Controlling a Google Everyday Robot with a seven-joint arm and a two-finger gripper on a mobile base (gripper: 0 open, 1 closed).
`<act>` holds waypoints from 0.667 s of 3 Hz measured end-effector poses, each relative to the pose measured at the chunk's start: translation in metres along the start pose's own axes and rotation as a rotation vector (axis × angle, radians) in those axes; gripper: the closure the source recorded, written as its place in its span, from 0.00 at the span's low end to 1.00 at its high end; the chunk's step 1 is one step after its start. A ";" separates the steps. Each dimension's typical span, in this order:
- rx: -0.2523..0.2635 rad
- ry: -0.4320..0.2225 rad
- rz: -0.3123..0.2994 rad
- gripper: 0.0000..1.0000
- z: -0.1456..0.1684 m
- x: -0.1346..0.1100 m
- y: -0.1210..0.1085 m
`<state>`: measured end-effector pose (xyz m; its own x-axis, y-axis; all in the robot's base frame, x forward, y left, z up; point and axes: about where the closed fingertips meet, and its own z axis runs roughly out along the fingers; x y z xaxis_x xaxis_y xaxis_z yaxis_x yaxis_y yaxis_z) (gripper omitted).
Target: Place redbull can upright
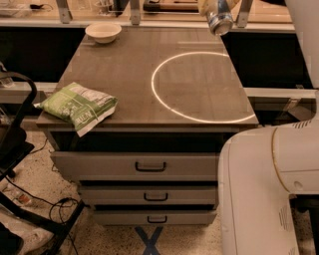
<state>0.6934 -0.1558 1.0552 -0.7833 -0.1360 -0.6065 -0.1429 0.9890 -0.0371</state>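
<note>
The redbull can (220,22) is a small silver and blue can seen at the top right, hanging in the air over the far right edge of the grey table (124,74). It is tilted, with a round silver end facing the camera. My gripper (219,7) is at the top edge of the view, shut on the can from above; most of the gripper is cut off by the frame. My white arm (271,189) fills the lower right corner.
A green snack bag (77,106) lies at the table's front left corner. A white bowl (103,31) sits at the far left. A white ring (199,85) is marked on the table's right half. Drawers (149,167) are below, and black equipment (15,149) stands at left.
</note>
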 end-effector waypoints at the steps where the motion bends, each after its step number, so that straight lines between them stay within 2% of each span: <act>1: -0.008 -0.017 -0.005 1.00 0.002 -0.001 0.002; 2: -0.012 -0.043 -0.012 1.00 0.006 0.008 0.002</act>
<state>0.6908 -0.1550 1.0455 -0.7547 -0.1453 -0.6398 -0.1601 0.9865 -0.0351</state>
